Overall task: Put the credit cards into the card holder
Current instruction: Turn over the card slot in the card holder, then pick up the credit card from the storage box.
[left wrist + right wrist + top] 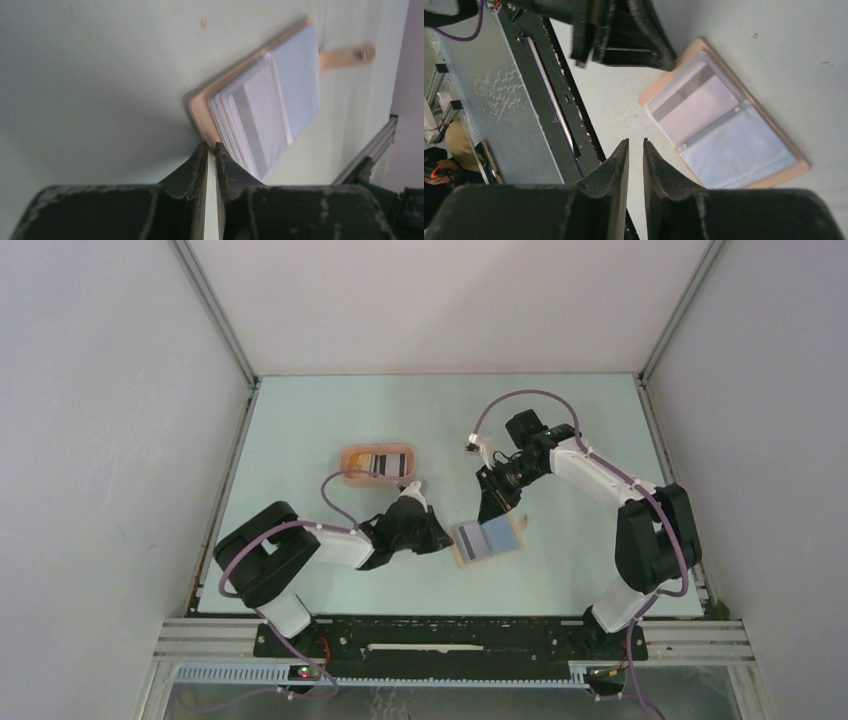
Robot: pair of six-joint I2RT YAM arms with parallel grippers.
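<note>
The tan card holder (488, 541) lies open on the table, clear sleeves up. A white card with a grey stripe (252, 117) sits in its left sleeve. My left gripper (446, 537) is shut on the holder's left cover edge; in the left wrist view its tips (211, 145) pinch the tan edge of the holder (200, 112). My right gripper (491, 510) hovers just above the holder's far edge, jaws nearly together and empty (636, 143). The holder (724, 130) lies below them. More cards (385, 462), yellow-orange and striped, lie in the peach tray (347, 468).
The holder's snap strap (350, 54) sticks out on the right side. The black base rail (549, 100) and the table's near edge lie close in front of the holder. The left gripper's body (624, 35) shows at the top of the right wrist view.
</note>
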